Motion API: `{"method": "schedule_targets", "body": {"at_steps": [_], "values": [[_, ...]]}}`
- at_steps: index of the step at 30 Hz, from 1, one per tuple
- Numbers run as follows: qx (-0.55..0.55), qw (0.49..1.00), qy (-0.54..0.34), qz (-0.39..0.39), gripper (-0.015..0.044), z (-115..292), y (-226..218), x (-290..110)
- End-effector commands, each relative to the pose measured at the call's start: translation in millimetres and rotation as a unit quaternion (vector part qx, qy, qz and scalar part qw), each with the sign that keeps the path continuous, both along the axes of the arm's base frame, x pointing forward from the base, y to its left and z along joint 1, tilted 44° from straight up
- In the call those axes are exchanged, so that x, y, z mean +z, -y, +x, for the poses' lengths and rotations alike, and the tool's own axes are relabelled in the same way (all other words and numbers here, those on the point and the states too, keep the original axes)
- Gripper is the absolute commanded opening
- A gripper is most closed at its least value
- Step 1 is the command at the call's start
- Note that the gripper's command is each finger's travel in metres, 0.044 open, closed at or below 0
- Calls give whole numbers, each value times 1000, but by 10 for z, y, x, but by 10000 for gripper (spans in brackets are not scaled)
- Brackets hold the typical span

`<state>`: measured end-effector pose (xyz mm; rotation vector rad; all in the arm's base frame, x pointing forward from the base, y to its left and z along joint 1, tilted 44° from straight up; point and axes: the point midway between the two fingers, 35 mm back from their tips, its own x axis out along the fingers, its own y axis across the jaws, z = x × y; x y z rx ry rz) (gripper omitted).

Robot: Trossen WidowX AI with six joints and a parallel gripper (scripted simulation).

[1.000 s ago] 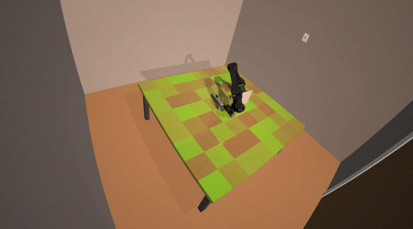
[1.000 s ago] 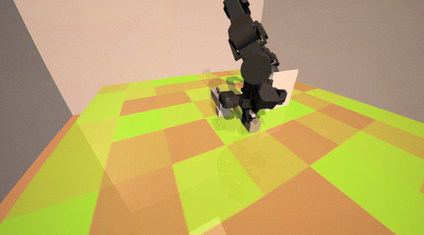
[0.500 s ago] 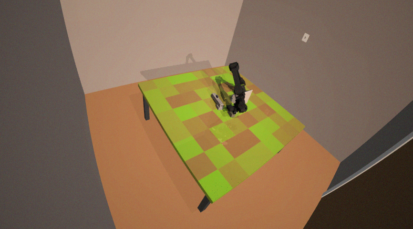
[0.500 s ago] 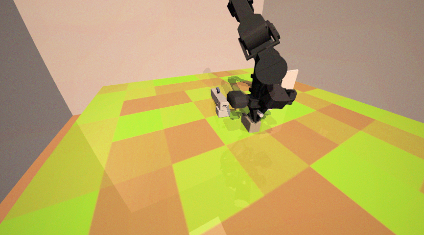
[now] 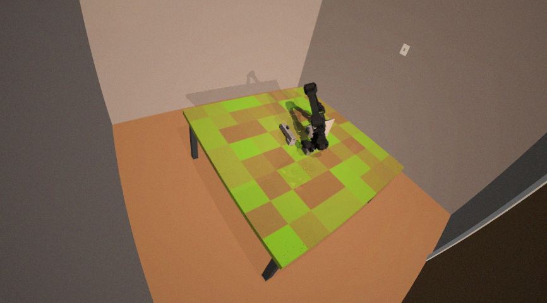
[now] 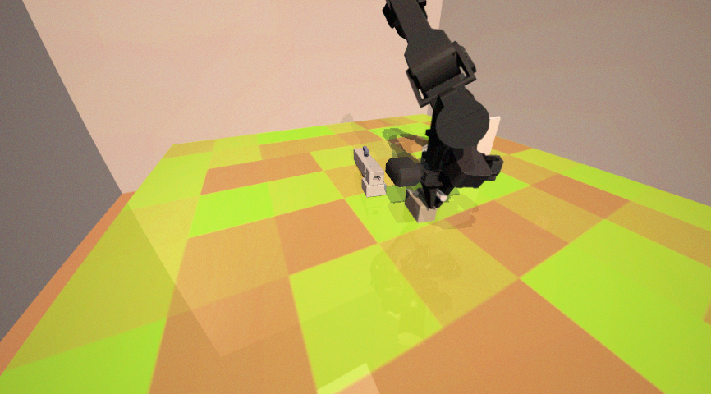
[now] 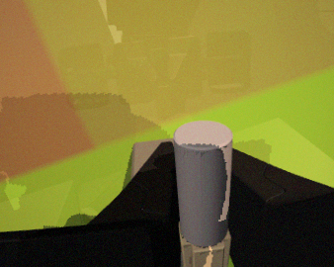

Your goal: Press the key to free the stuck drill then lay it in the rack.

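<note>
My gripper [image 6: 433, 194] [image 5: 311, 146] [image 7: 185, 151] is shut on the drill [image 7: 202, 180], a grey cylinder that stands up between the dark fingers in the wrist view. In the top and exterior views the arm hides the drill. The gripper hangs low, just over a small beige rack [image 6: 420, 208] [image 5: 307, 149] on the table. The long grey holder block [image 6: 369, 171] [image 5: 287, 132] lies to the left of the gripper, apart from it, with a small dark key [image 6: 365, 150] on its far end.
A white upright panel [image 6: 490, 133] [image 5: 330, 125] stands behind the arm, on the right. The checkered green and brown table [image 6: 324, 232] [image 5: 282, 186] stretches out in front. Walls close in behind and to the right.
</note>
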<state>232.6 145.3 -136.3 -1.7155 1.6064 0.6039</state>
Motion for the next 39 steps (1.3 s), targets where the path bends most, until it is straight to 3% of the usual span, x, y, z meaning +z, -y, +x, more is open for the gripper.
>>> {"method": "schedule_targets", "body": {"at_steps": [1,39], "values": [[1,1000,-4,-6,0,-10,66,-56],[1,1000,-4,-7,0,27,301,-301]]}}
